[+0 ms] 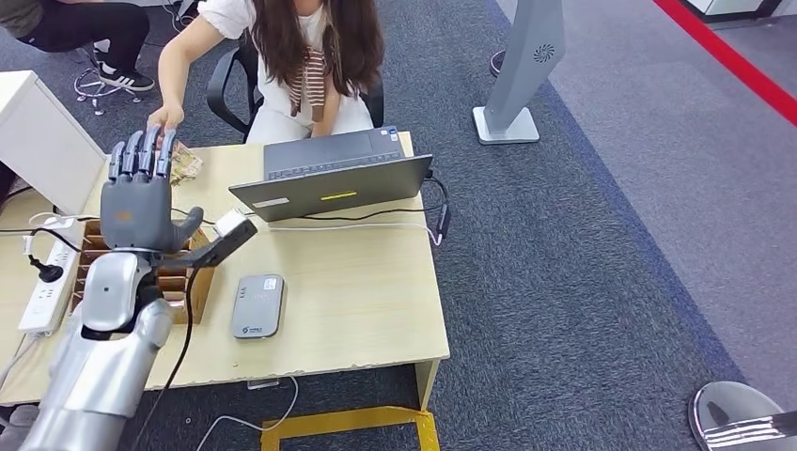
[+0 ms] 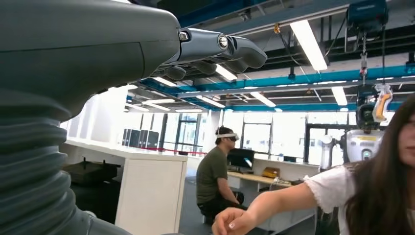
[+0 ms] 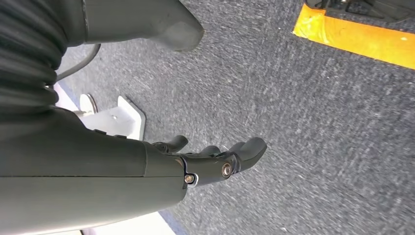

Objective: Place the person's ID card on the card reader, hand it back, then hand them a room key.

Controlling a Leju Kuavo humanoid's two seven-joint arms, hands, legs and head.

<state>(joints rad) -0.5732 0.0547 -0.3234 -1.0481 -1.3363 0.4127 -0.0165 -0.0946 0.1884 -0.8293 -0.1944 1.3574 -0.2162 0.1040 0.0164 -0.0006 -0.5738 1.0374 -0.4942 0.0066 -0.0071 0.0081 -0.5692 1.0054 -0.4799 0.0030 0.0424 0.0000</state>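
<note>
My left hand (image 1: 139, 202) is raised over the table's left side, palm spread, fingers pointing up and thumb out, with nothing in it. The person's hand (image 1: 166, 115) reaches to the table's far edge just beyond my fingertips (image 1: 141, 155); I cannot tell whether it holds a card. From the left wrist view, my fingers (image 2: 215, 49) are straight above the person's hand (image 2: 234, 223). The grey card reader (image 1: 257, 305) lies flat on the table, to the right of my forearm. My right hand (image 3: 215, 161) hangs over the carpet, fingers loosely bent and holding nothing.
An open laptop (image 1: 329, 178) faces the seated person, its cable trailing right. A wooden compartment box (image 1: 183, 277) stands under my left arm. A power strip (image 1: 45, 287) and a white box (image 1: 38, 141) are at the left. A small patterned packet (image 1: 185, 164) lies near the person's hand.
</note>
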